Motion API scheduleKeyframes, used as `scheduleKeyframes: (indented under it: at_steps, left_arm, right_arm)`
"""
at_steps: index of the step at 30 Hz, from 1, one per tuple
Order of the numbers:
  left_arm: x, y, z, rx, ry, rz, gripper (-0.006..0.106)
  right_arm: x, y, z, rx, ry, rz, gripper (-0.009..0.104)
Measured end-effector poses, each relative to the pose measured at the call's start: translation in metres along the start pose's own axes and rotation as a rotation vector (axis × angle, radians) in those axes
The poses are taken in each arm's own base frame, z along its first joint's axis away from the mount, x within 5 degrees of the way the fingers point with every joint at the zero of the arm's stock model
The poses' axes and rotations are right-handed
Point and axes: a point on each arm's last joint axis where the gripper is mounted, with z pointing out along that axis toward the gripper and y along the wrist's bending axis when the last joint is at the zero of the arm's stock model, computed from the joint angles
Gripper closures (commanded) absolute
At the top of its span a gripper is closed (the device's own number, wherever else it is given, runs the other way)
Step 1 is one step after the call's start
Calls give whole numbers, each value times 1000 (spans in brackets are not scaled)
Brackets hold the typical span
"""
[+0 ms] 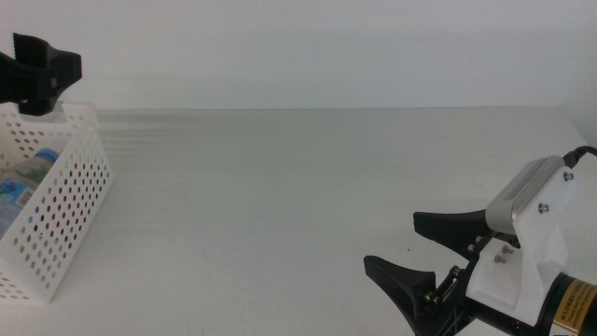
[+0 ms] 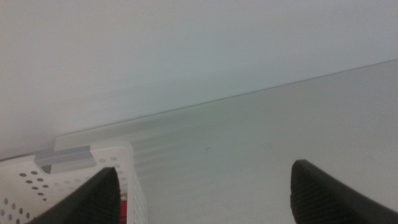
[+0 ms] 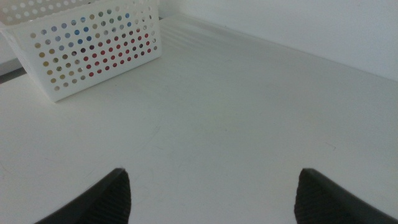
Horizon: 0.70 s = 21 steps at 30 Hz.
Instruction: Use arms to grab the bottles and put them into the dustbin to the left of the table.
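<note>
Now two open hands [image 1: 424, 245], one dustbin [image 1: 65, 201].

We see a plain matte white bench [image 1: 308, 187]. The dustbin [image 1: 70, 201] is white, its walls dotted with rows of round holes; red, blue and yellowish tints show through them. Its rim handle [image 2: 65, 158] is grey. Both pincers, left [image 1: 42, 75] and right [image 1: 424, 257], are black.
</note>
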Motion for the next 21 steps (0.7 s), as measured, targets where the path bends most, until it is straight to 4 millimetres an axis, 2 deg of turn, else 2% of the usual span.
scheduleKeyframes:
  at_steps: [9, 13, 17, 21]
  left_arm:
    - [-1, -1, -6, -2, -20, -1, 10]
    - [8, -2, -14, -24, -64, -3, 10]
    - [30, -4, -27, -63, -138, -9, 10]
    - [66, -9, -41, -83, -153, -4, 10]
  right_arm:
    - [-3, -1, -4, 10, -13, 19, 19]
    - [-12, -5, -16, 64, -55, 141, 19]
    - [-26, -17, -37, 140, -160, 221, 19]
    - [-40, -33, -61, 238, -279, 226, 19]
